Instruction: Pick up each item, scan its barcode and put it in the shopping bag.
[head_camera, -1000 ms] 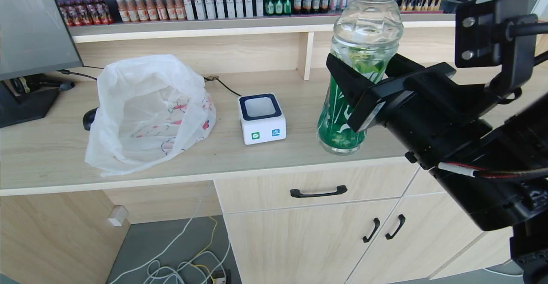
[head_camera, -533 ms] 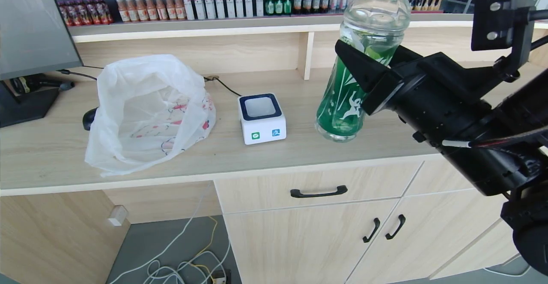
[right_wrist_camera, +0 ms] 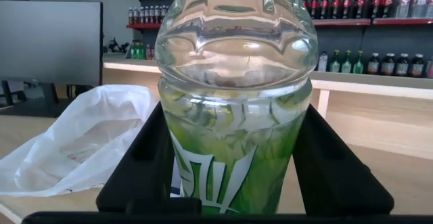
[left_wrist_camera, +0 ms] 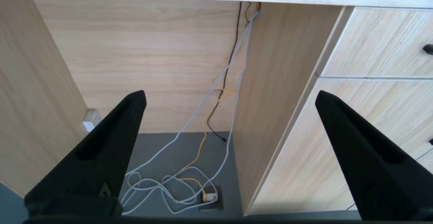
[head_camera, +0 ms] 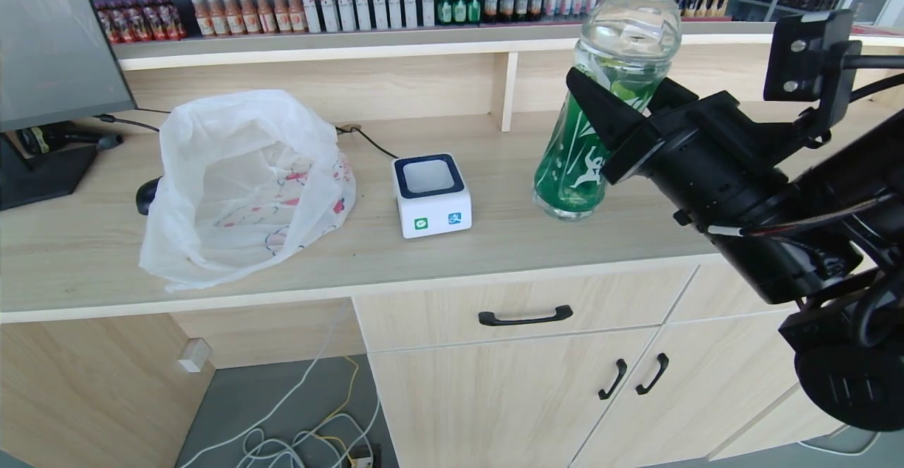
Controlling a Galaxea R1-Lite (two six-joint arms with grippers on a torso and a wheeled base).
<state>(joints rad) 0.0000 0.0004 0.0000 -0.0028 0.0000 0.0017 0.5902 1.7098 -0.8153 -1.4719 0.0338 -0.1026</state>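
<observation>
The right gripper (head_camera: 628, 101) is clamped on a clear plastic bottle with a green label (head_camera: 600, 122), one black finger on either side of the label band. The bottle is held tilted, cap end leaning away, on the right of the white cube-shaped scanner with a dark-framed window on top (head_camera: 431, 195). In the right wrist view the bottle (right_wrist_camera: 237, 116) sits between both fingers (right_wrist_camera: 145, 163).

The scanner stands on the light wooden counter (head_camera: 494, 235). To the scanner's left, near but apart from it, lies a white translucent plastic shopping bag (head_camera: 240, 186), its mouth open toward the robot.

The left gripper (left_wrist_camera: 230, 163) hangs about level with the scanner's base, jaws spread wide with nothing between them, over loose cables (left_wrist_camera: 196, 176) on the floor.
</observation>
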